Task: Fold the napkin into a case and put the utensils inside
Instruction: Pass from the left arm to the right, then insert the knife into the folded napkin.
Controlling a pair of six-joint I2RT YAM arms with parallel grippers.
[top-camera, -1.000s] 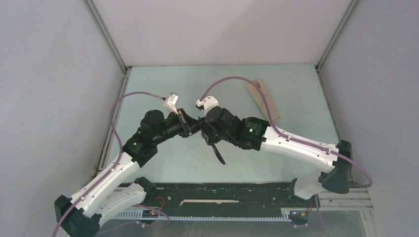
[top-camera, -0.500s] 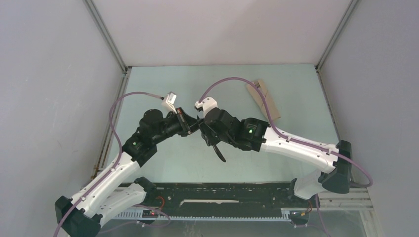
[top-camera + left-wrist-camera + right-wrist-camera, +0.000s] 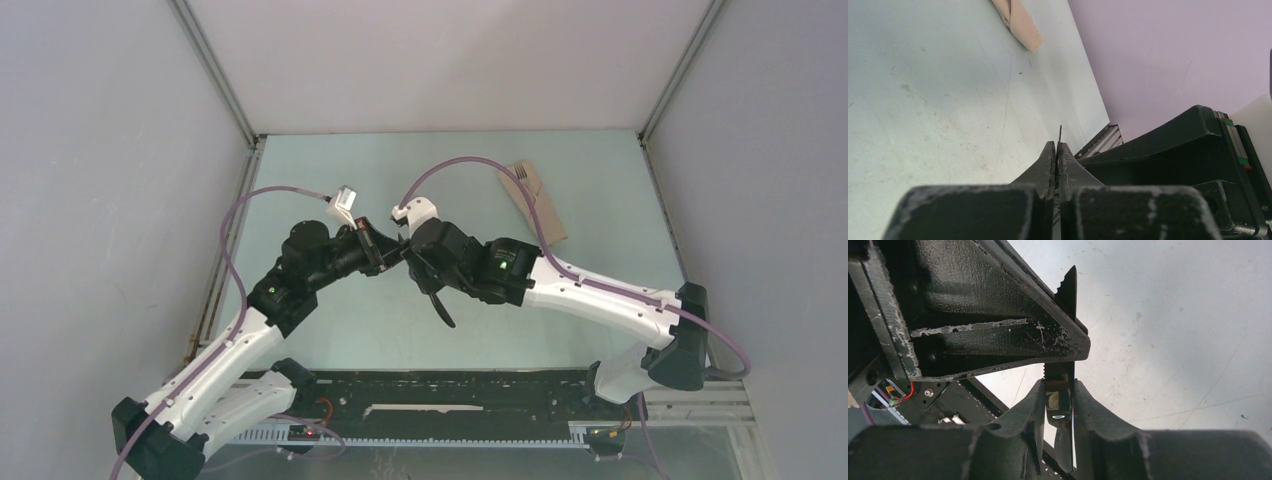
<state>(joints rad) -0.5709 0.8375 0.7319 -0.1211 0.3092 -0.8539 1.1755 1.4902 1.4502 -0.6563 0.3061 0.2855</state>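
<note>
The black knife [image 3: 440, 308] hangs over the middle of the counter [image 3: 330, 330], its serrated blade pinched in the left fingers [image 3: 1045, 165] and flanked lower down by the right fingers [image 3: 1088, 410], handle slanting toward the near edge. The narrow tan case [image 3: 553, 225] lies flat and angled near the far right corner, and the tines of the silver fork [image 3: 522, 172] poke from its far end.

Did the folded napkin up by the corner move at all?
No. The case lies in the same spot beside the far right corner post as a second ago.
</note>
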